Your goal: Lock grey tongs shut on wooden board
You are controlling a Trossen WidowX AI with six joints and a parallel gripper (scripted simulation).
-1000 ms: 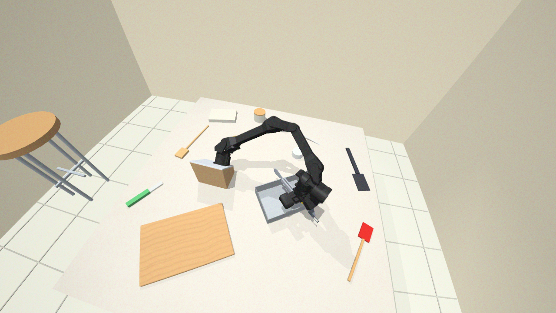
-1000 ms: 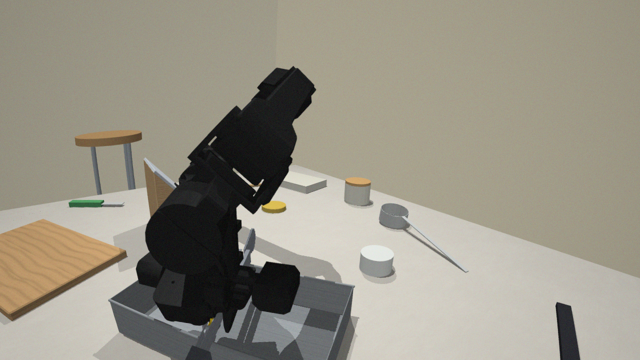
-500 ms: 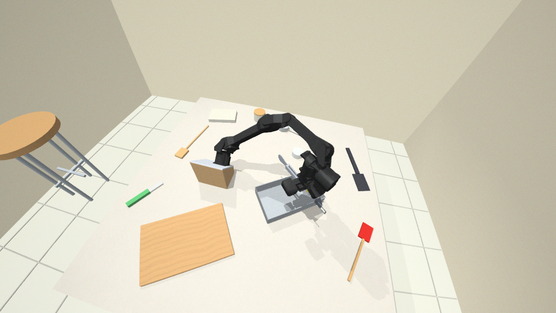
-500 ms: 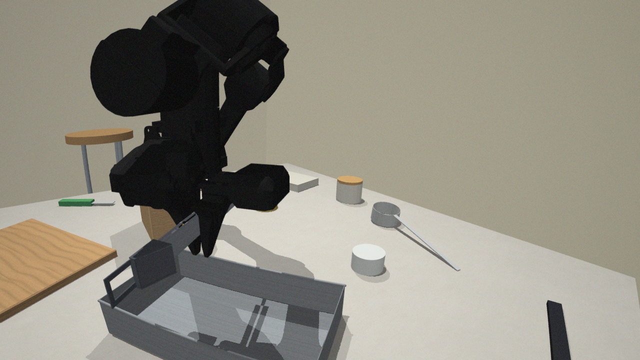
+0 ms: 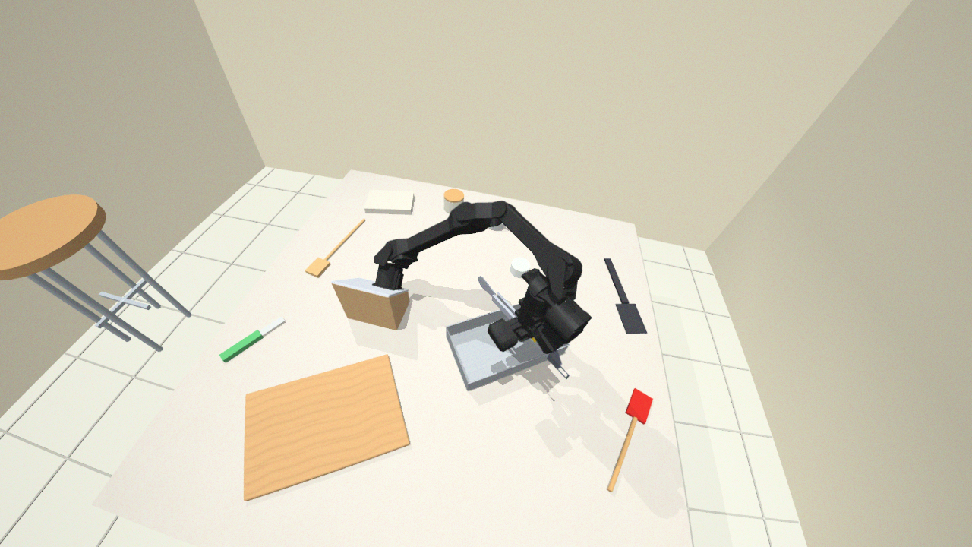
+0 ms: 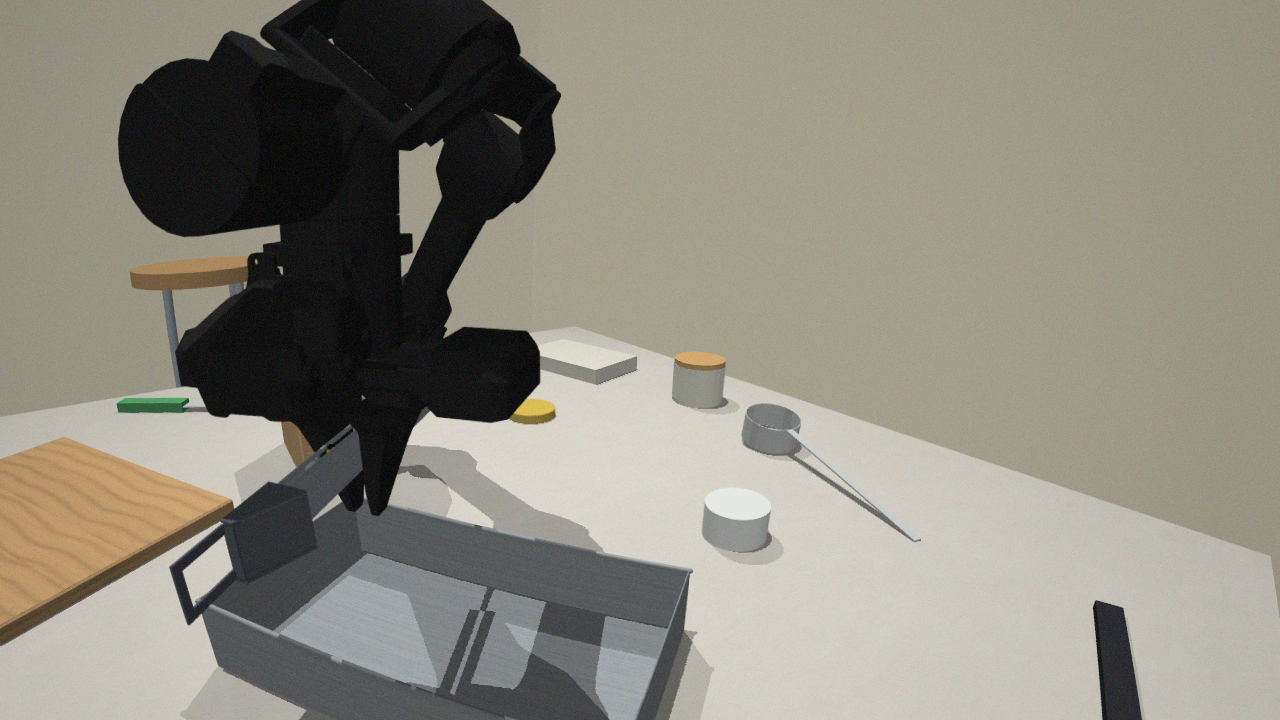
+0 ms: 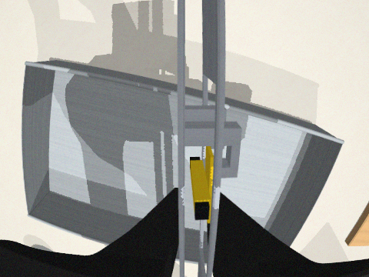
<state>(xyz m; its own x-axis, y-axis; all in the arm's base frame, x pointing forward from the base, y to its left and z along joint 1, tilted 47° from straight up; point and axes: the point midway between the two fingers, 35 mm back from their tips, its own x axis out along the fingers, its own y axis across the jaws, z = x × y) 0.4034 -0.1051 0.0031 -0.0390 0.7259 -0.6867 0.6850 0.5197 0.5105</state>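
The grey tongs (image 5: 503,305) (image 6: 338,476) (image 7: 220,77) hang above the roasting tin (image 5: 456,358) (image 6: 295,651) (image 7: 36,142). My gripper (image 6: 366,506) (image 7: 195,198) is shut on their two arms, which are squeezed nearly parallel. The dark hinge block (image 6: 268,532) and end loop face the exterior view; the tips point away, towards the arm's base. The tongs look roughly level, but their exact tilt is hard to tell. A yellow piece (image 7: 200,181) and a grey catch (image 7: 232,150) show between the arms. The wooden board (image 5: 326,428) (image 6: 89,528) (image 7: 362,231) bears nothing.
A red spatula (image 5: 639,406) and a black spatula (image 5: 630,318) lie right of the tin. A white cylinder (image 5: 520,266) (image 6: 735,519) and a saucepan (image 6: 769,431) stand behind it. A green-handled knife (image 5: 241,346) (image 6: 152,405) lies beyond the board. The arm's base stands on a wood-sided block (image 5: 370,305).
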